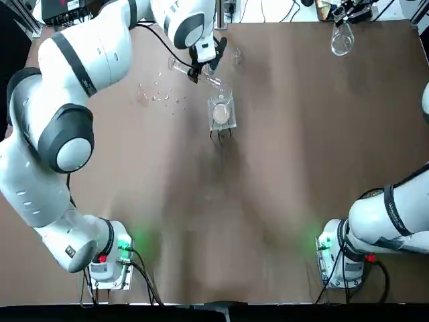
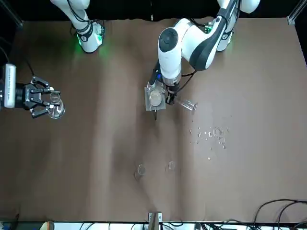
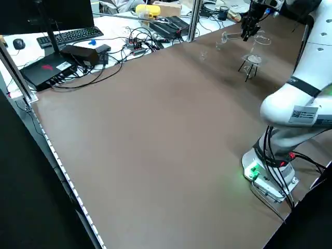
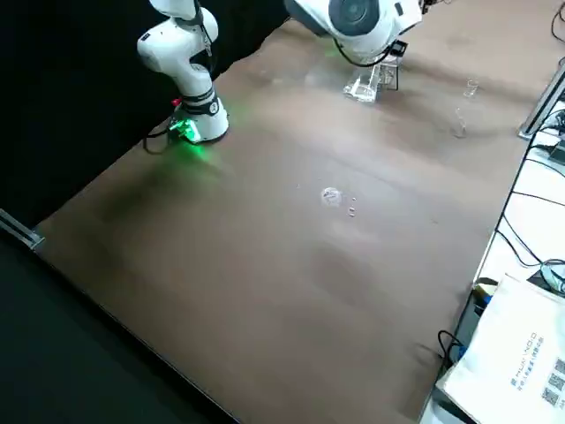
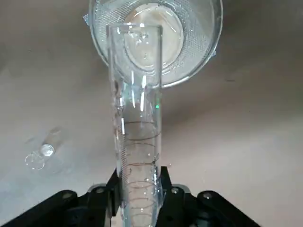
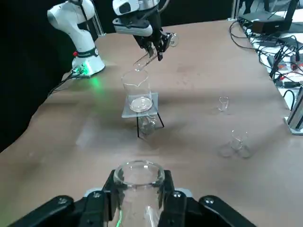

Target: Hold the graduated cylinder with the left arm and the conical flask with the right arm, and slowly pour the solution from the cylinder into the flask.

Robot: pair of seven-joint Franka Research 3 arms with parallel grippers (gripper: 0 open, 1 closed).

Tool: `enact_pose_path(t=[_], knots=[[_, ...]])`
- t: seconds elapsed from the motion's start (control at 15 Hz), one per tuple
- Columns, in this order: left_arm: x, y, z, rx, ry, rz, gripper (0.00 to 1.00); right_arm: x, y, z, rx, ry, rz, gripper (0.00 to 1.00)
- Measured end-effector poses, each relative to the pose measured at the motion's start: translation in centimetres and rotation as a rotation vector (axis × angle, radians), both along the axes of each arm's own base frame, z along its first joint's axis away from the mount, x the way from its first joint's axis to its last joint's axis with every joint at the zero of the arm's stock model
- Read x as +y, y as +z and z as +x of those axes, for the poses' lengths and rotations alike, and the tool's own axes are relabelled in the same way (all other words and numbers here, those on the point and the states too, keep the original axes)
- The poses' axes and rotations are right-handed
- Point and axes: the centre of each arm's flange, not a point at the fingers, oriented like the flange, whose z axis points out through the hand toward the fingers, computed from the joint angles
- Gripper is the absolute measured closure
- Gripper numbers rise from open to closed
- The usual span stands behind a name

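One clear beaker [image 1: 221, 111] stands on a single small stand [image 6: 153, 103]; just beyond, the left claw [image 5: 139, 175] grips one clear glass graduated cylinder [image 5: 137, 142], ringed with fine lines, tilted with its mouth at the beaker. Well apart at right, the right claw [image 6: 140, 178] is closed around one clear, round-rimmed flask [image 6: 140, 201]. Two small glass vessels [image 6: 223, 104] sit farther across the tabletop [image 2: 120, 143].

A clear beaker [image 6: 138, 92] stands upright on a small black-legged stand [image 6: 160, 120]. Left of it, liquid drops [image 1: 167, 98] lie on the table [image 2: 120, 143]. Two small clear glass pieces [image 2: 140, 170] are farther. Beyond the far edge are a monitor [image 3: 18, 18], keyboard [image 3: 67, 36], mouse [image 3: 18, 44] and tangled cables [image 3: 124, 52].
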Motion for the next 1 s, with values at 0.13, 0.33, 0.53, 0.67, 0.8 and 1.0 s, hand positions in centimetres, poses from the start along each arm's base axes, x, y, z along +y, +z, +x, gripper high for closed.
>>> enact_pose_path(t=[0.13, 0.33, 0.53, 0.67, 0.8, 1.0], knots=[[-0.2, 0.0, -0.2, 0.0, -0.005, 0.0, 0.66, 2.1, 0.2, 0.3, 0.004, 0.002, -0.021, 0.61], [-0.3, 0.0, -0.3, -0.008, -0.012, 0.008, 0.66, 4.5, 0.6, 0.5, 0.01, 0.005, -0.052, 0.61], [-0.2, 0.0, -0.2, -0.024, -0.015, 0.023, 0.66, 5.3, 0.9, 0.3, 0.017, 0.005, -0.065, 0.61], [-0.2, 0.0, -0.1, -0.033, -0.013, 0.031, 0.66, 5.1, 1.0, 0.3, 0.015, 0.003, -0.073, 0.61], [-0.2, 0.0, -0.1, -0.034, -0.013, 0.032, 0.66, 4.9, 1.3, 0.1, 0.011, 0.007, -0.096, 0.61], [-0.2, 0.0, -0.1, -0.034, -0.013, 0.032, 0.66, 4.7, 2.4, -0.4, -0.004, 0.008, -0.125, 0.61]])
